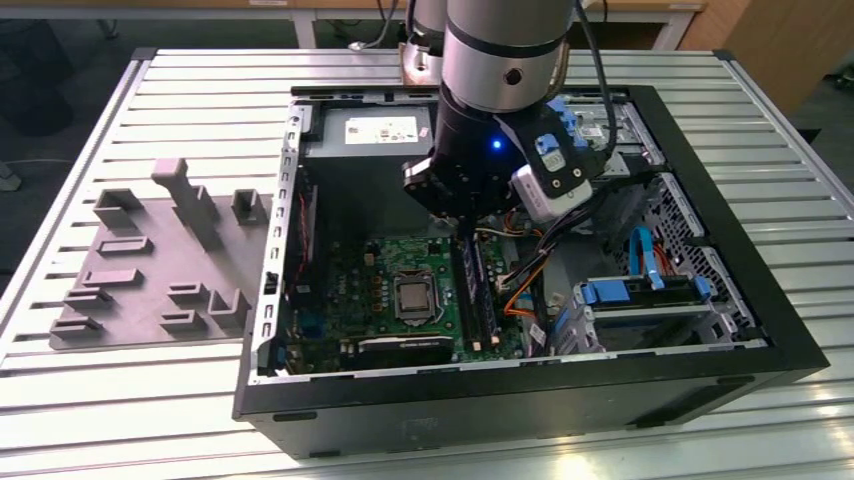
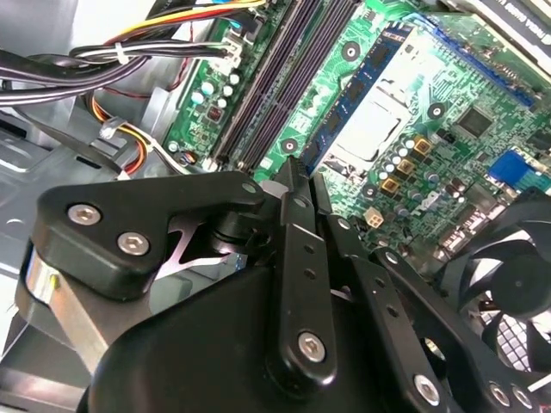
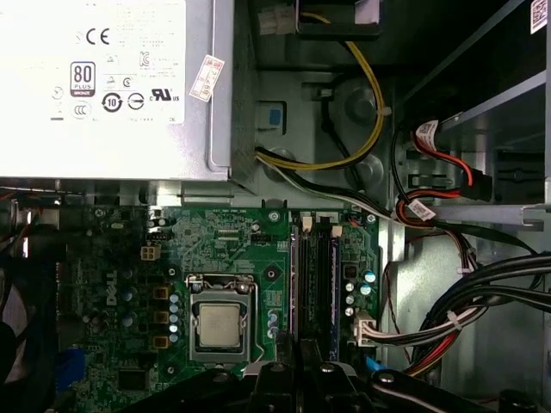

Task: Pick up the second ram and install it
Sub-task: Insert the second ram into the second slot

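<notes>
Second wrist view, closest in: gripper (image 2: 303,176) with its black fingers (image 2: 288,185) drawn together, a thin slit between the tips, nothing visibly clamped. Poised just above the green motherboard (image 2: 413,129), at the end of the slot rails (image 2: 288,77). Black fan (image 2: 508,284) near the board edge.

First wrist view: gripper (image 3: 297,372) lined up with the slot rails (image 3: 317,275). Second ram (image 3: 331,284) reads as the dark blue-green strip standing on edge in the rails; cannot tell how deep it sits. CPU socket (image 3: 217,325) just beside the rails, cable bundle (image 3: 482,301) on the other side, grey power-supply box (image 3: 103,86) beyond the board.

Exterior view: gripper (image 1: 461,215) down inside the open computer case (image 1: 534,400), second ram (image 1: 477,295) directly below it, running along the motherboard (image 1: 360,290). Grey fixture tray (image 1: 160,260) on the slatted table (image 1: 134,400), off to the exterior view's left, right beside the case.
</notes>
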### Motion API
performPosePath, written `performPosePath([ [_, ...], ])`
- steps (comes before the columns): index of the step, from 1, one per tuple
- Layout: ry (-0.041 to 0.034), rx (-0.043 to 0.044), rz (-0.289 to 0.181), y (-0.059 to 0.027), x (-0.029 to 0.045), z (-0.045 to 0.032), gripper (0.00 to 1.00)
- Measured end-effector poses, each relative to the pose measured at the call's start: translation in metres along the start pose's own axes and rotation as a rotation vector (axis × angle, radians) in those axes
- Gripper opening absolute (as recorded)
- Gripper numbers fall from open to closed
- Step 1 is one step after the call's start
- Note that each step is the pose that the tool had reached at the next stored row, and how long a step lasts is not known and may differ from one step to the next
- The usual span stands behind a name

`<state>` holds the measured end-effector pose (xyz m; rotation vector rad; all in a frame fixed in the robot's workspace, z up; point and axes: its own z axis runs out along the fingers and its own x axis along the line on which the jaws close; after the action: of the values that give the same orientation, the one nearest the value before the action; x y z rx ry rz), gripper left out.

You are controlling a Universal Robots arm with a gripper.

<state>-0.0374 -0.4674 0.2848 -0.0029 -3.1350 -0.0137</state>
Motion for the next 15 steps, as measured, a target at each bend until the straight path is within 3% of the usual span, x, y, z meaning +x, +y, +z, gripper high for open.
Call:
performPosePath([
  [15, -0.0001, -0.0001, 0.004, -0.0002, -0.0001, 0.0225, 0.14],
])
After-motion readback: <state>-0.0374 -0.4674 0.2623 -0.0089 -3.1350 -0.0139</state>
